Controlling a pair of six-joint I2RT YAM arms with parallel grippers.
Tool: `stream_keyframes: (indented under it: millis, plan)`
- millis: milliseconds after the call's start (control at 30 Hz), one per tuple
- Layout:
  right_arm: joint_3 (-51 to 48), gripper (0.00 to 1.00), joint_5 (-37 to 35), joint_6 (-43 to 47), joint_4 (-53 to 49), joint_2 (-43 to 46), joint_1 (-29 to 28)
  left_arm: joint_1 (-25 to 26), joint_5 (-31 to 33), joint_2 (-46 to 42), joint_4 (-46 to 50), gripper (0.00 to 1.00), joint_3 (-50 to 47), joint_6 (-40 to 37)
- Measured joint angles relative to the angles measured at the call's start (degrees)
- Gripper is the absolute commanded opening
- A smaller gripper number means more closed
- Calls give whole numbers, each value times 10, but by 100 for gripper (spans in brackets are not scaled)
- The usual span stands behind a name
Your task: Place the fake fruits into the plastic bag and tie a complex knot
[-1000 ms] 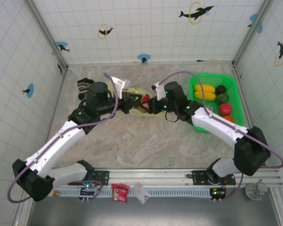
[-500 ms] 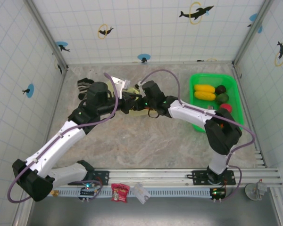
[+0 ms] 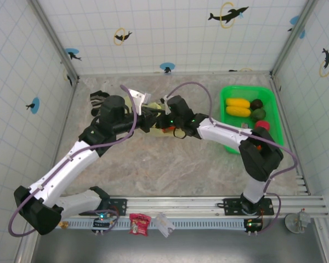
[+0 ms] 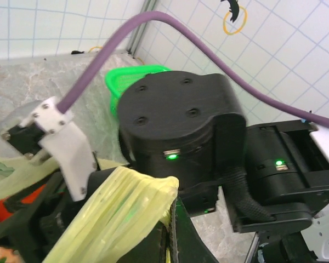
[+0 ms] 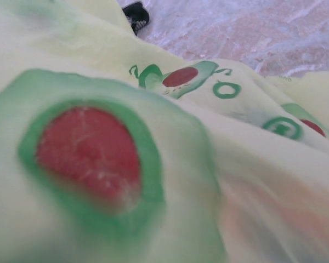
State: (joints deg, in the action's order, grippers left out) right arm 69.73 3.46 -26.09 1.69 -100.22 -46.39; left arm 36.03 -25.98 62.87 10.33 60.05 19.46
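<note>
The pale-yellow plastic bag (image 3: 160, 131) lies crumpled at the back middle of the table, between the two grippers. My left gripper (image 3: 148, 119) is shut on a bunched strip of the plastic bag (image 4: 120, 211); in the left wrist view the jaws (image 4: 172, 230) are pressed together round it. My right gripper (image 3: 164, 121) is down at the bag, right beside the left one, its fingers hidden. The right wrist view is pressed close to the bag's skin (image 5: 247, 164) with its red-and-green print. Several fake fruits (image 3: 237, 107) lie in the green tub.
The bright green tub (image 3: 228, 143) stands at the back right and holds two yellow pieces, a dark brown one (image 3: 256, 103), a green one (image 3: 259, 114) and a red one (image 3: 262, 126). A black-and-white striped sock (image 3: 98, 98) lies at the back left. Tiled walls enclose the table.
The right arm has moved a little left and down, and its gripper now sits at the bag next to the left gripper. The left arm has held still.
</note>
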Motion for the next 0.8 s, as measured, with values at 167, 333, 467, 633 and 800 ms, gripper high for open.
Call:
stream_keyframes:
  millis: [167, 333, 467, 633, 800]
  plan:
    - [-52, 44, 19, 10, 9, 76, 9, -1, 6, -3, 0, 0, 0, 0]
    - [-87, 32, 39, 24, 18, 145, 14, -1, 10, -3, 0, 0, -3, 0]
    - [-103, 30, 48, 32, 17, 190, 17, -1, 10, -4, 0, 0, -4, 0]
    - [-108, 31, 67, 33, 13, 250, 53, -1, 12, -5, 0, 0, -4, 0]
    - [-115, 37, 82, 19, 11, 318, 136, -1, 12, -6, -1, 0, -4, 2]
